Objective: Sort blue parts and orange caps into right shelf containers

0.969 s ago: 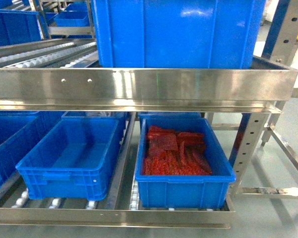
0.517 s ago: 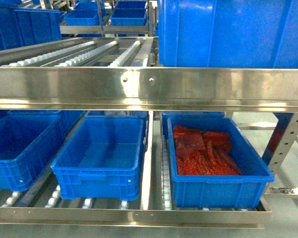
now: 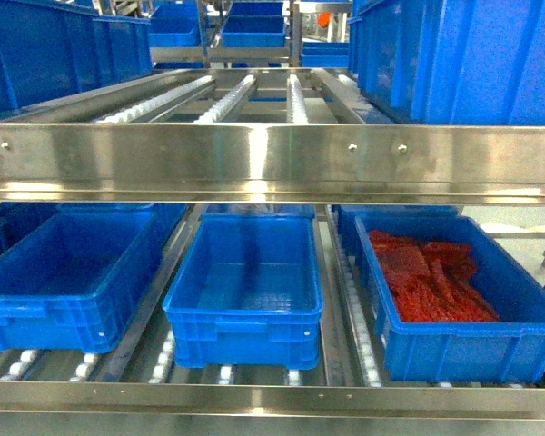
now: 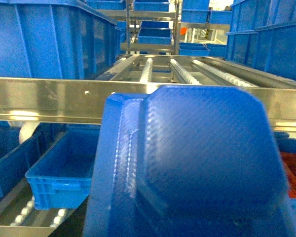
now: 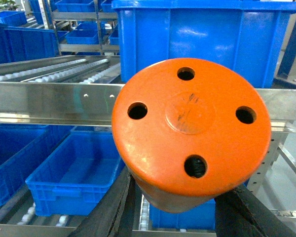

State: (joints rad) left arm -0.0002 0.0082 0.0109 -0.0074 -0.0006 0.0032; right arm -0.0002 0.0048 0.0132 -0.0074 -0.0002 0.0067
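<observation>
- The right gripper (image 5: 175, 207) is pinching a round orange plastic cap (image 5: 191, 129) with four holes in its flat face; dark fingers (image 5: 113, 210) press its lower sides, so the cap rides face-toward-camera, carried ready for dropping.
- The left wrist view is filled by a textured blue plastic part (image 4: 187, 163) with bevelled corners. It appears to be carried by the left gripper, though the jaws themselves are hidden, so their closure cannot be told.
- Ahead stands the shiny stainless-steel roller shelf (image 3: 272, 162). Its lower tier holds three open-top bright blue plastic bins: an empty left bin (image 3: 68, 313), an empty middle bin (image 3: 241, 322), and a right bin (image 3: 454, 350) holding red-orange pieces.
- The steel front rail overhangs the bins' rear halves; only their front halves lie open from above, so any drop probably needs a low, forward reach under that edge.
- Roller tracks separate neighbouring bins, leaving narrow gaps.
</observation>
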